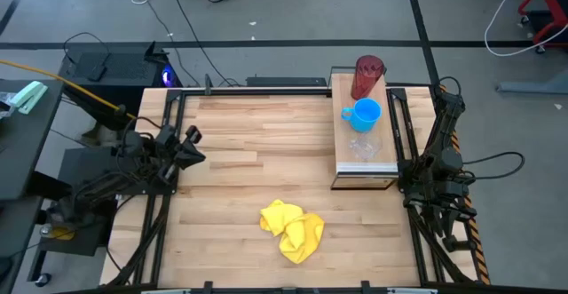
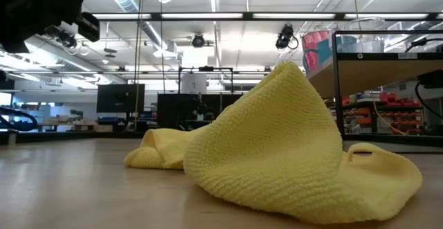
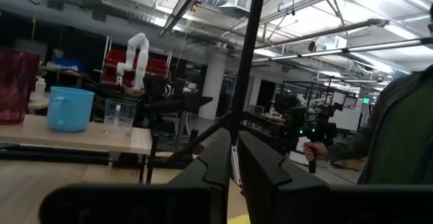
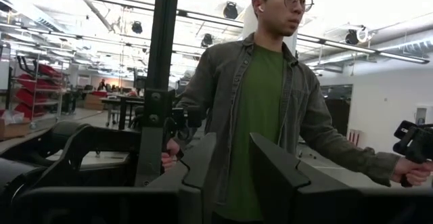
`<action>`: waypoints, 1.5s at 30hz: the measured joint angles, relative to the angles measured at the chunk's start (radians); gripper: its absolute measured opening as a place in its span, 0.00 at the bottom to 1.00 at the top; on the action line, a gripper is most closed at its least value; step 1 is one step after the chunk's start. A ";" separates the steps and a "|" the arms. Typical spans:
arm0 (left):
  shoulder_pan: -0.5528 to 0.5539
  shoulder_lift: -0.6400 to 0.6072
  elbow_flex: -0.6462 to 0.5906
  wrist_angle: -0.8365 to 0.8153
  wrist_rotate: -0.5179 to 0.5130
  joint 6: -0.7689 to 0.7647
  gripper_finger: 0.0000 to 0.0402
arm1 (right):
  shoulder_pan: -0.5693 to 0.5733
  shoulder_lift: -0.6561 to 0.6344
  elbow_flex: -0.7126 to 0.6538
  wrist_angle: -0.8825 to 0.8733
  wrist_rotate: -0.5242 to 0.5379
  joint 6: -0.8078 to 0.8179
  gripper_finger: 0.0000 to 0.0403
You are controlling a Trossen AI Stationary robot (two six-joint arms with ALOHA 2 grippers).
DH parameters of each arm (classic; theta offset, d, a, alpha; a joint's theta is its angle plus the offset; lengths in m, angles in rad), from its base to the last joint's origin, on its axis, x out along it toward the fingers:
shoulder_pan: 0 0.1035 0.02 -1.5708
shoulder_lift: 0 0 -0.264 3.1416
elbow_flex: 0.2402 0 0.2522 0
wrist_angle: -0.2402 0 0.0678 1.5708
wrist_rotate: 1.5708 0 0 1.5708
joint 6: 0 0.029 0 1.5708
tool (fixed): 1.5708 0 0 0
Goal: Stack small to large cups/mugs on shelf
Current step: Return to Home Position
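The light-wood shelf [image 1: 377, 161] stands at the table's far right. On it, in a row from far to near, stand the dark red tumbler [image 1: 367, 76], the blue mug [image 1: 364, 114] and the small clear cup [image 1: 362, 146], each upright on its base. The left wrist view shows them too: tumbler [image 3: 15, 85], mug [image 3: 70, 109], cup [image 3: 120, 117]. My left gripper [image 1: 197, 147] waits at the table's left edge, shut and empty [image 3: 235, 163]. My right arm [image 1: 435, 165] is folded at the right edge beside the shelf; its gripper [image 4: 233, 160] is slightly open and empty.
A crumpled yellow cloth [image 1: 293, 229] lies on the tabletop near the front, centre; it fills the low view [image 2: 277, 146]. A person in a green shirt [image 4: 260, 102] stands beyond the table, holding hand controllers. Bare wooden tabletop [image 1: 266, 143] lies between my left gripper and the shelf.
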State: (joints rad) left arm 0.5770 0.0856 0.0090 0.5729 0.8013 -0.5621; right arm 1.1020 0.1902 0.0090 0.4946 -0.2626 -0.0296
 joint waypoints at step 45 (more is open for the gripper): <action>0.000 -0.080 -0.002 -0.289 -0.011 0.286 0.07 | 0.000 0.000 0.000 -0.317 0.000 0.034 0.23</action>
State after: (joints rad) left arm 0.5770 0.0059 0.0074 0.2835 0.7898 -0.2764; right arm 1.1023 0.1898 0.0090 0.1780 -0.2626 0.0046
